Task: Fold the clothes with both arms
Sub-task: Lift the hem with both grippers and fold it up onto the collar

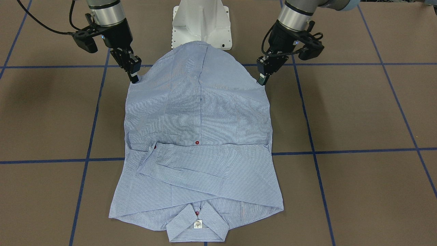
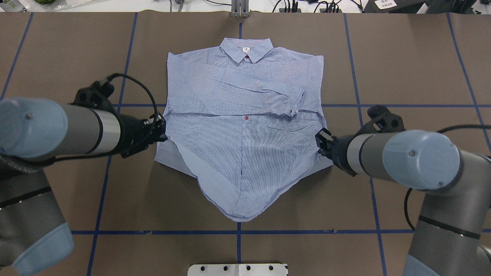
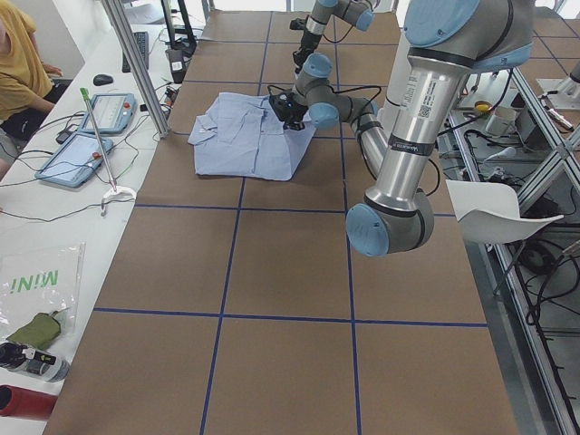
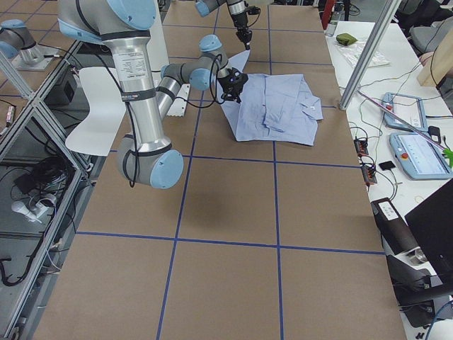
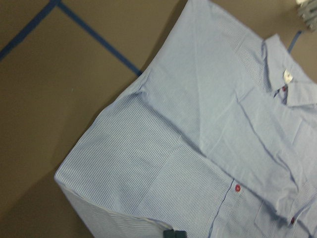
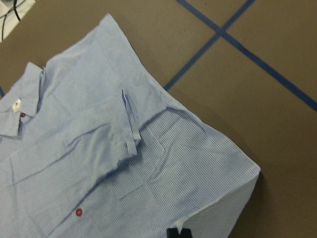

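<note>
Two arms pinching one shirt's hem corners above the counter.
Front-facing view: the striped shirt (image 1: 198,136) lies front up on the brown counter (image 1: 358,112), collar (image 1: 198,227) away from the robot, sleeves folded across the chest; the left arm (image 1: 293,17) and right arm (image 1: 106,15) each have their jaws closed on a hem corner, holding that end raised. Overhead view: the hem's middle droops in a point toward the robot, between the two held corners. Side views: the jaws are too small to judge. Wrist views: each shows a raised shirt corner close up, flat sleeves beyond.
</note>
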